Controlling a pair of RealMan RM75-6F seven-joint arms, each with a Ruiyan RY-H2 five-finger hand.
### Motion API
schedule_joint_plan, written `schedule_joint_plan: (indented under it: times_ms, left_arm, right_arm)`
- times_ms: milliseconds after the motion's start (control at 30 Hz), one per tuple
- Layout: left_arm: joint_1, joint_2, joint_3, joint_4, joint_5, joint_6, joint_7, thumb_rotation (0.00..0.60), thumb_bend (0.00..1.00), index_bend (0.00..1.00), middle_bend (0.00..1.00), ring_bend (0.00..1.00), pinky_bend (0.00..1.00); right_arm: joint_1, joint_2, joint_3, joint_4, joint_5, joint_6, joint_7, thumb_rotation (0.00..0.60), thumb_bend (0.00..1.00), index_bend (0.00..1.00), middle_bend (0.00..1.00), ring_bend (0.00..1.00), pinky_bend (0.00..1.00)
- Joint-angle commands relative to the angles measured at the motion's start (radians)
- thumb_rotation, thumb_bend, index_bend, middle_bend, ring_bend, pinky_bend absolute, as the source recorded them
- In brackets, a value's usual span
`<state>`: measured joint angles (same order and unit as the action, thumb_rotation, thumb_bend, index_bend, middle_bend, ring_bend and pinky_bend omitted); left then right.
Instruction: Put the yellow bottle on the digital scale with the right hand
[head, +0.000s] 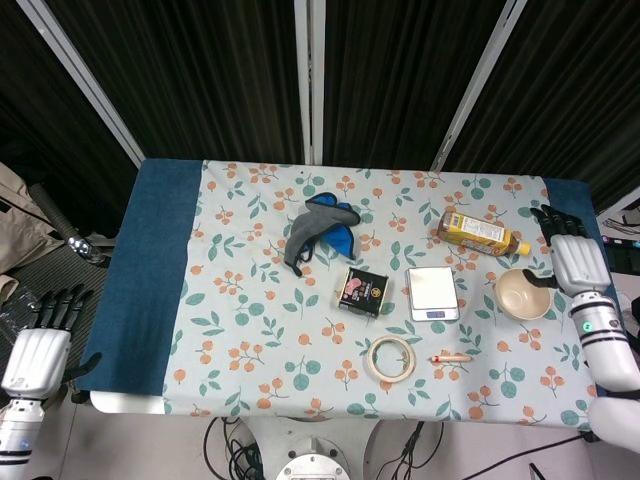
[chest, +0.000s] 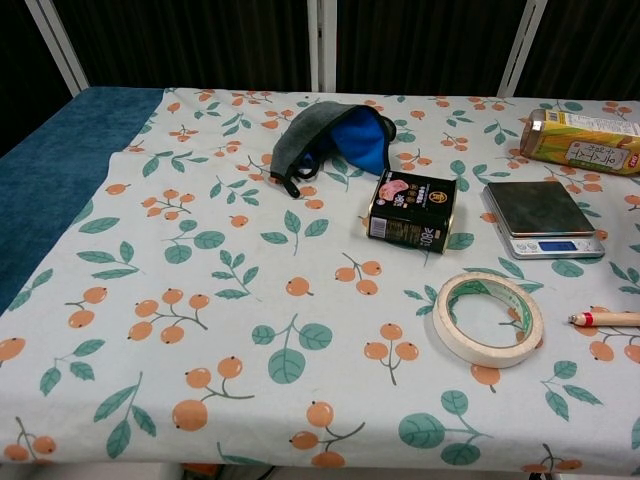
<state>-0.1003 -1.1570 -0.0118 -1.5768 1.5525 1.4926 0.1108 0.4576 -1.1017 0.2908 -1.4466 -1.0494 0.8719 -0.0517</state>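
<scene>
Head view: right hand (head: 571, 262) up beside the bowl (head: 523, 293), fingers apart, holding nothing; left hand (head: 36, 350) off the bench (head: 160, 290), empty too. Yellow bottle (head: 481, 232) lying flat, just behind the digital scale (head: 433, 292). Could easily roll away if nudged sideways, or clip the bowl on approach. Chest view: no hands visible, bottle at far right edge, so not much help judging the grasp.
</scene>
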Motion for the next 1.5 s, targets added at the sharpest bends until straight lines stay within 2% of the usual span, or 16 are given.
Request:
schedule_joint_plan:
  times_ms: [33, 133, 300, 433, 867, 933, 1000, 1067, 1133, 1200, 1300, 1500]
  left_arm:
    - [0.003, 0.003, 0.002, -0.001, -0.003, 0.001, -0.002, 0.6, 0.18, 0.04, 0.0, 0.0, 0.0]
    - [0.003, 0.015, 0.009, -0.009, -0.003, -0.012, -0.018, 0.6, 0.18, 0.04, 0.0, 0.0, 0.0]
    - [0.008, 0.041, 0.022, -0.028, 0.016, -0.007, -0.031, 0.6, 0.18, 0.04, 0.0, 0.0, 0.0]
    - [0.022, 0.063, 0.027, -0.046, 0.02, 0.014, -0.018, 0.6, 0.18, 0.04, 0.0, 0.0, 0.0]
    - [0.029, 0.061, 0.026, -0.05, 0.012, 0.012, -0.008, 0.6, 0.18, 0.04, 0.0, 0.0, 0.0]
    - [0.031, 0.062, 0.025, -0.051, 0.011, 0.015, -0.008, 0.6, 0.18, 0.04, 0.0, 0.0, 0.0]
    - [0.032, 0.062, 0.024, -0.051, 0.01, 0.015, -0.008, 0.6, 0.18, 0.04, 0.0, 0.0, 0.0]
    - [0.033, 0.062, 0.025, -0.051, 0.008, 0.014, -0.008, 0.6, 0.19, 0.04, 0.0, 0.0, 0.0]
    - [0.034, 0.061, 0.025, -0.049, 0.005, 0.013, -0.01, 0.6, 0.18, 0.04, 0.0, 0.0, 0.0]
    - [0.035, 0.061, 0.024, -0.048, 0.003, 0.012, -0.012, 0.6, 0.18, 0.04, 0.0, 0.0, 0.0]
    - [0.035, 0.062, 0.023, -0.045, -0.001, 0.01, -0.016, 0.6, 0.19, 0.04, 0.0, 0.0, 0.0]
    - [0.034, 0.06, 0.022, -0.038, -0.005, 0.003, -0.024, 0.6, 0.19, 0.04, 0.0, 0.0, 0.0]
  right_arm:
    - [0.145, -0.059, 0.013, 0.147, 0.206, -0.177, -0.108, 0.6, 0.15, 0.0, 0.0, 0.0, 0.0]
    - [0.208, -0.109, -0.006, 0.241, 0.312, -0.24, -0.166, 0.6, 0.16, 0.0, 0.0, 0.0, 0.0]
    - [0.285, -0.206, -0.034, 0.412, 0.408, -0.358, -0.175, 0.6, 0.16, 0.0, 0.0, 0.0, 0.0]
    - [0.327, -0.272, -0.06, 0.511, 0.419, -0.436, -0.165, 0.6, 0.14, 0.0, 0.0, 0.0, 0.0]
    - [0.412, -0.385, -0.115, 0.683, 0.459, -0.539, -0.142, 0.6, 0.17, 0.0, 0.01, 0.0, 0.0]
    - [0.422, -0.405, -0.122, 0.711, 0.46, -0.537, -0.138, 0.6, 0.2, 0.0, 0.04, 0.01, 0.04]
    - [0.426, -0.426, -0.123, 0.732, 0.454, -0.526, -0.132, 0.6, 0.22, 0.0, 0.11, 0.06, 0.12]
    - [0.428, -0.449, -0.123, 0.754, 0.441, -0.513, -0.126, 0.6, 0.25, 0.05, 0.19, 0.14, 0.24]
    - [0.428, -0.47, -0.122, 0.772, 0.423, -0.502, -0.119, 0.6, 0.29, 0.17, 0.29, 0.26, 0.38]
    - [0.427, -0.485, -0.117, 0.785, 0.407, -0.493, -0.11, 0.6, 0.32, 0.27, 0.37, 0.35, 0.46]
    - [0.426, -0.501, -0.11, 0.8, 0.375, -0.479, -0.095, 0.6, 0.35, 0.39, 0.45, 0.42, 0.53]
    - [0.42, -0.5, -0.094, 0.792, 0.32, -0.443, -0.076, 0.6, 0.38, 0.64, 0.51, 0.49, 0.6]
